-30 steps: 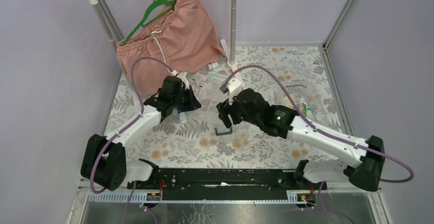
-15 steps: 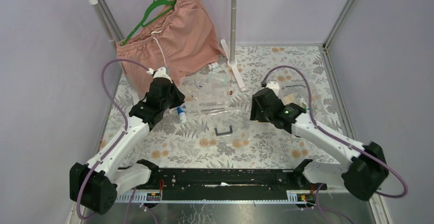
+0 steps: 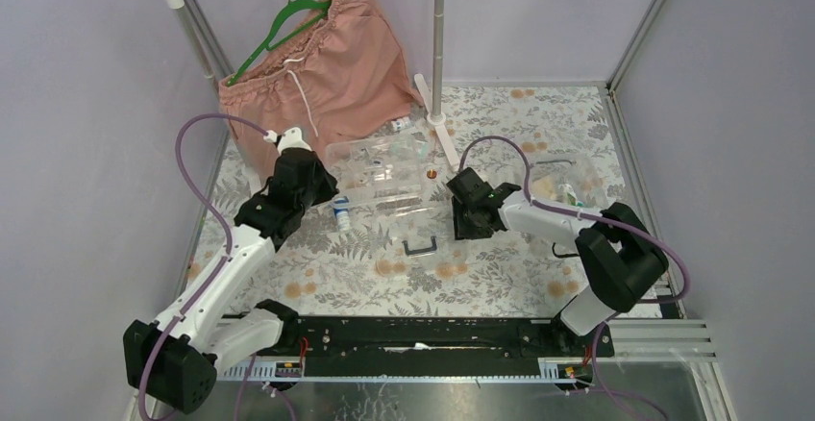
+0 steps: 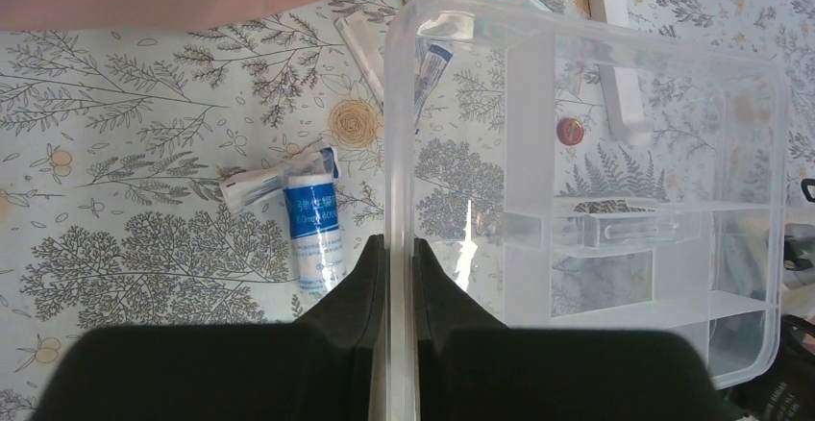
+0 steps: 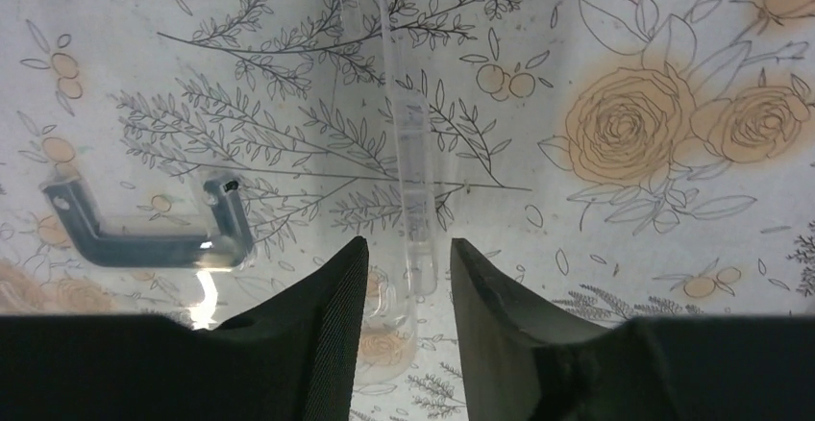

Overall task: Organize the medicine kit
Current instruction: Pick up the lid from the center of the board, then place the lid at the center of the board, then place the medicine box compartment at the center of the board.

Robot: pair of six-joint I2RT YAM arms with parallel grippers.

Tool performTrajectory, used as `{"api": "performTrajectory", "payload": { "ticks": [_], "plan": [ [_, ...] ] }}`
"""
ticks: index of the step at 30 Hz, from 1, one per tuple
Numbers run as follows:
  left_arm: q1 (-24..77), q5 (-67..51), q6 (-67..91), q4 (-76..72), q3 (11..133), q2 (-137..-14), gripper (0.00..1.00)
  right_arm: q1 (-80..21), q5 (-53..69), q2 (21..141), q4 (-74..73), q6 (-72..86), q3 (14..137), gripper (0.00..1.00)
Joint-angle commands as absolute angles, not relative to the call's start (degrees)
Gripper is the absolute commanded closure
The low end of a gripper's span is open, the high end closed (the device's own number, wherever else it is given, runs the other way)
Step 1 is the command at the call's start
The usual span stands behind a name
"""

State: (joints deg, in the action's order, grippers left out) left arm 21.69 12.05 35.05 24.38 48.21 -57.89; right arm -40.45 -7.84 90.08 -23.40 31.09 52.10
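Judging by the layout, little is sorted. The medicine kit box [image 4: 396, 104], mid-table toward the far edge, is clamped at its left wall by the left gripper [image 4: 399, 248]. The separate lid's right edge is straddled, ungripped, by the half-open right gripper [image 5: 406, 253]. Nothing is contained; a small brown disc [image 4: 570, 131], a blue-labelled bottle [image 4: 314, 229] and a sachet [image 4: 264, 183] are left outside.

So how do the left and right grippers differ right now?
The left gripper is shut on the clear box wall; the right gripper is open. The left one's jaws press the plastic, while the right one's stand either side of the lid edge with gaps. Both straddle a clear plastic edge.
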Motion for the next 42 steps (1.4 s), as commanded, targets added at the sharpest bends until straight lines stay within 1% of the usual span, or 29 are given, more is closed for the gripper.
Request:
{"api": "performTrajectory", "payload": {
  "ticks": [1,8,12,20,24,33,42],
  "plan": [
    [21.36,14.39,35.16,24.39,50.75,-56.44,0.96,-40.34,-9.03,93.27,-22.04,29.39,54.85,0.6],
    [21.36,15.03,34.73,24.86,50.99,-55.86,0.96,-39.98,-12.56,94.29,-22.33,28.74,55.46,0.8],
    [21.33,15.23,34.66,24.84,50.94,-55.66,0.96,-38.3,-11.62,91.63,-22.05,28.07,55.29,1.0],
    [21.36,16.3,34.63,25.3,50.9,-54.15,0.96,-32.12,-12.45,83.46,-24.25,23.52,59.8,1.0],
    [21.35,16.96,34.45,25.62,51.02,-53.11,0.96,-27.58,-12.27,82.7,-25.15,20.99,63.75,1.0],
    [21.35,17.05,33.95,26.51,51.81,-52.39,0.96,-15.82,-8.21,88.3,-24.34,17.67,74.55,1.0],
    [21.33,17.24,33.92,27.11,51.72,-51.84,0.96,-9.5,-7.38,97.86,-24.47,14.63,82.89,1.0]
  ]
}}
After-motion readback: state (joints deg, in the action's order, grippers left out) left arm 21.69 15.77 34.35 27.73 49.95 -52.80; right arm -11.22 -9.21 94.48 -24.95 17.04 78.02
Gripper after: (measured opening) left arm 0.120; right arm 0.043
